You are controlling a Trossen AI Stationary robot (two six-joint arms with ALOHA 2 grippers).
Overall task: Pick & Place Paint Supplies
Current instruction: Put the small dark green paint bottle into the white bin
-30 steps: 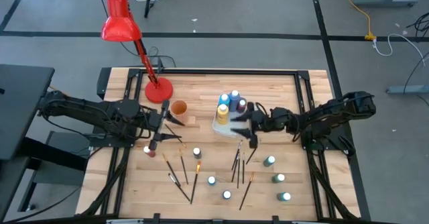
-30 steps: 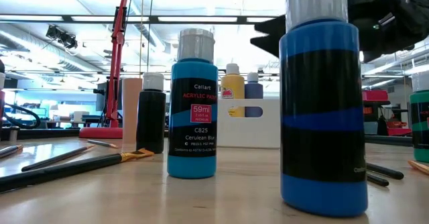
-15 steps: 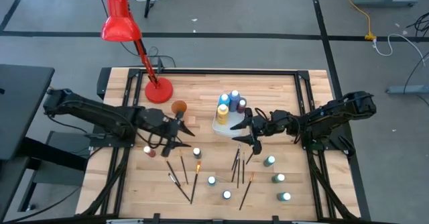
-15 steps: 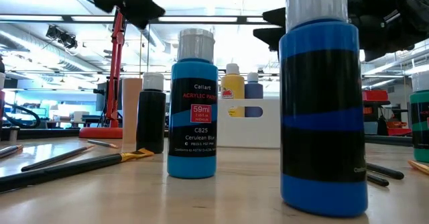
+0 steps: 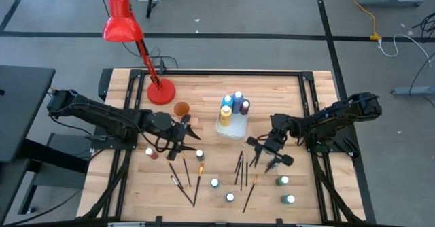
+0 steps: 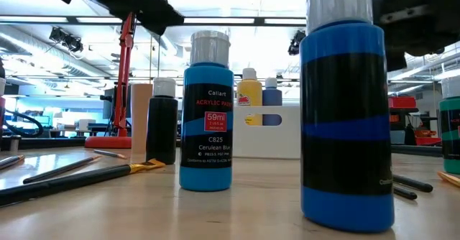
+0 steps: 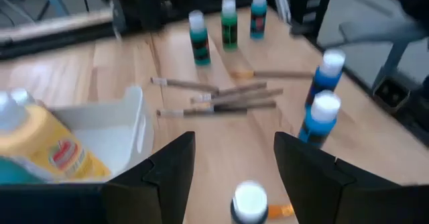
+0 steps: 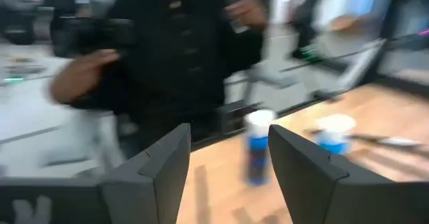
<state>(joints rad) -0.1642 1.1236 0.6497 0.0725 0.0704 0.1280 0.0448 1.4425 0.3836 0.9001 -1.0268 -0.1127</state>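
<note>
Small white-capped paint bottles stand loose near the table's front, among them a black one point(image 5: 200, 154) and blue ones point(image 5: 283, 181); others sit in a white tray point(image 5: 230, 124). Thin brushes point(image 5: 241, 167) lie flat on the wood. My left gripper point(image 5: 189, 142) hangs open, tipped down, just left of the black bottle point(image 7: 249, 200), which shows low between its fingers point(image 7: 167, 177). My right gripper point(image 5: 268, 153) is open and level, pointing toward the near edge over the brushes, with a blue bottle point(image 8: 258, 150) ahead of it.
A red desk lamp point(image 5: 124, 24) stands on its base point(image 5: 161, 91) at the far left, with an orange cup point(image 5: 181, 109) beside it. More brushes point(image 5: 183, 174) lie near the front left. A person in dark clothes point(image 8: 174, 56) stands beyond the table's edge.
My left gripper has come down and toward the table's right, tipping forward over the black bottle. My right gripper has swung round from pointing at the tray toward the near edge and has shifted nearer the front. No bottle or brush has moved.
</note>
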